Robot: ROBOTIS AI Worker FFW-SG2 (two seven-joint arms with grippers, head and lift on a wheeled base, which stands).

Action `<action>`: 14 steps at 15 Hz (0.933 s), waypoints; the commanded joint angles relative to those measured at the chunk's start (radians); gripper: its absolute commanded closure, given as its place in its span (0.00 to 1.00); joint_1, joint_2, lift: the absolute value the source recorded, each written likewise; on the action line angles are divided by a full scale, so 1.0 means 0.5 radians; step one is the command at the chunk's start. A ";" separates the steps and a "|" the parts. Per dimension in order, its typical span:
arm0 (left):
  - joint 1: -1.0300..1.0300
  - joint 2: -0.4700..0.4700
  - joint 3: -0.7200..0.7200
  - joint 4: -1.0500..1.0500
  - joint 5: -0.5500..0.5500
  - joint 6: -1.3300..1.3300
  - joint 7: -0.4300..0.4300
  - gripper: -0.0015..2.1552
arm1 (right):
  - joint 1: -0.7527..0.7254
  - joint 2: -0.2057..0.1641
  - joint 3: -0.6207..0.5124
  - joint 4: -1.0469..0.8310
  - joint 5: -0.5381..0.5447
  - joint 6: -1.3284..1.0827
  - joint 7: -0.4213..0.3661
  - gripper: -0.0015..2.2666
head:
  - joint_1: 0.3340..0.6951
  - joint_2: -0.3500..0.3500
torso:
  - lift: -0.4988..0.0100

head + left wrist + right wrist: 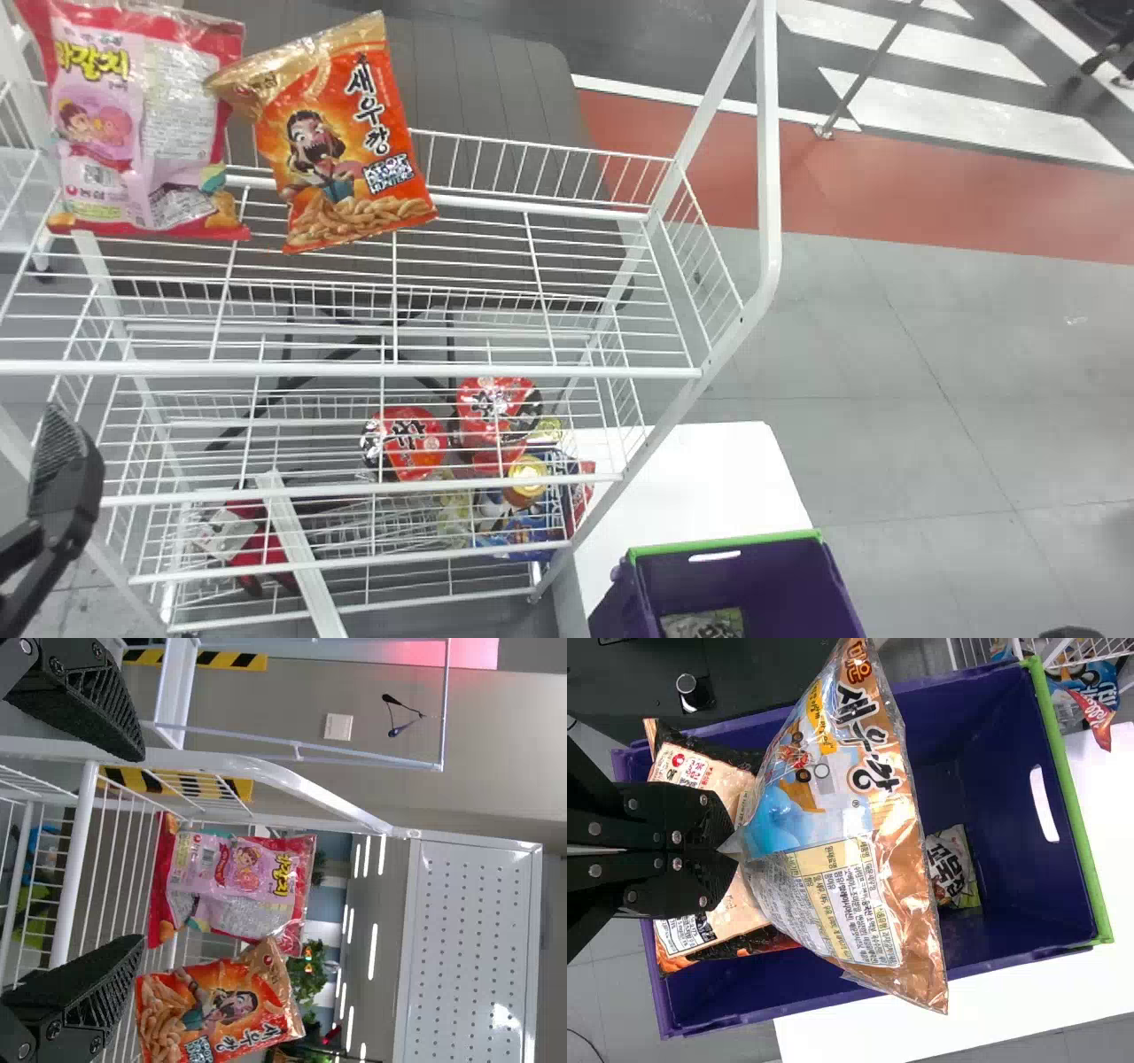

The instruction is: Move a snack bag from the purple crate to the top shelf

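Black fingers of the right gripper (733,850) come in close to the wrist camera, pressed together on a gathered edge of the snack bag (842,824). Its body fans out from the pinch over the purple crate (1001,735), above a tan and black bag (700,771) and near a smaller dark and white bag (952,868), both in the crate.

Of the whole job, the pick-up looks done and the rest is to come: draw the bag well clear of the crate, carry it across to the top shelf (532,370), set it down and let go. The shelf holds 2 bags, a pink bag (97,168) and an orange bag (354,151), standing near each other towards its left end. Bare wire to the right of them looks like the likeliest spot for number 3.

As for the bag itself, it is puffed and glossy, with coppery brown edges, a blue panel showing a yellow digger, and a pale block of small print. Creases run out from the pinched edge. Being light and held by so little, it may well swing or twist on the way. The left gripper (140,850) is beside the shelf, its fingers spread with nothing between them
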 commanded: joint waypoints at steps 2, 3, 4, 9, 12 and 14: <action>0.002 0.000 0.000 0.000 0.000 -0.004 0.000 0.04 | 0.000 0.000 -0.002 0.003 -0.010 -0.017 0.000 0.70 | 1.00 0.00 | 0.95; 0.002 0.000 0.000 0.000 0.000 -0.004 0.000 0.04 | 0.000 0.000 -0.002 0.003 -0.010 -0.017 0.000 0.70 | 1.00 0.00 | 0.96; 0.002 0.000 -0.003 0.000 0.000 -0.004 0.000 0.04 | 0.000 0.000 -0.002 0.003 -0.013 -0.017 0.000 0.70 | 1.00 0.00 | 0.97; 0.002 0.000 0.000 0.000 0.000 -0.004 0.000 0.04 | 0.000 0.000 -0.002 0.009 -0.013 -0.030 0.000 0.70 | 1.00 0.00 | 1.00; 0.002 0.000 0.000 0.003 0.000 -0.004 0.000 0.04 | 0.000 0.000 -0.002 0.018 -0.010 -0.097 -0.009 0.70 | 1.00 0.00 | 0.98; -0.001 0.000 0.000 0.006 0.000 0.002 0.000 0.04 | 0.000 0.012 -0.015 -0.006 -0.013 -0.091 0.000 0.70 | 1.00 0.00 | 0.98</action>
